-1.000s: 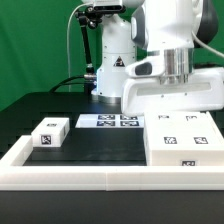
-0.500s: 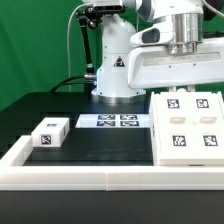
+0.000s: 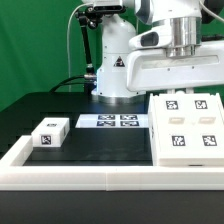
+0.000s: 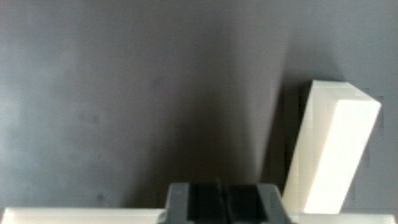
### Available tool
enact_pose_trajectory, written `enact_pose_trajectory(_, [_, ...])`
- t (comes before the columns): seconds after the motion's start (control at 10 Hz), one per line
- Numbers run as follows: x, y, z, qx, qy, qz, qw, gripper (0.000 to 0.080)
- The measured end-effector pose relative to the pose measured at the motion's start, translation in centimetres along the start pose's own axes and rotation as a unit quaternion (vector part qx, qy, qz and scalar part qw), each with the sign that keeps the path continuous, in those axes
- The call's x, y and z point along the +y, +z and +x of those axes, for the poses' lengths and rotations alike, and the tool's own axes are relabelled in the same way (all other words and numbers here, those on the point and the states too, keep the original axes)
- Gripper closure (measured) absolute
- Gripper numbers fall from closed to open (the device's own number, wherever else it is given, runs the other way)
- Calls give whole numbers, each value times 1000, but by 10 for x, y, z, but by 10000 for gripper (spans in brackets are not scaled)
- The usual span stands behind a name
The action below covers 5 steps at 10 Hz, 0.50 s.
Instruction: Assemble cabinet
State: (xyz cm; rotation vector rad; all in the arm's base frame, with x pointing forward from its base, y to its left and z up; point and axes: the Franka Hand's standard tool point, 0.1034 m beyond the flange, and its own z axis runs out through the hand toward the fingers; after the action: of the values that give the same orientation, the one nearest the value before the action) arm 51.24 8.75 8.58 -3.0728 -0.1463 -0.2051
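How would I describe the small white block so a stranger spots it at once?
Find the black table framed by a low white rim. Toward the exterior view's left, apart from the marker board and the big cabinet, sits the small block. It is the smallest white piece, showing one tag on its front and one on its top.

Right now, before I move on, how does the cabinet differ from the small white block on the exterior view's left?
Size: the cabinet is far bigger than the small white block.
Tags: the cabinet's broad face toward the camera shows four marker tags, while the small white block shows two, on its near side and its top.
Place: the cabinet is on the exterior view's right, and the small white block lies alone on the left.
Both are white and carry black-and-white tags.
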Motion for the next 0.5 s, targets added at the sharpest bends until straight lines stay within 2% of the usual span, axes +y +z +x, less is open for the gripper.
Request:
enact_pose_trajectory(0.2, [1, -12, 6, -6, 1, -1, 1000, 797])
enact_pose_trajectory(0.4, [-1, -30, 18, -14, -1, -1, 1000, 797])
enact_pose_trajectory(0.5, [-1, -29, 18, -14, -1, -1, 1000, 797])
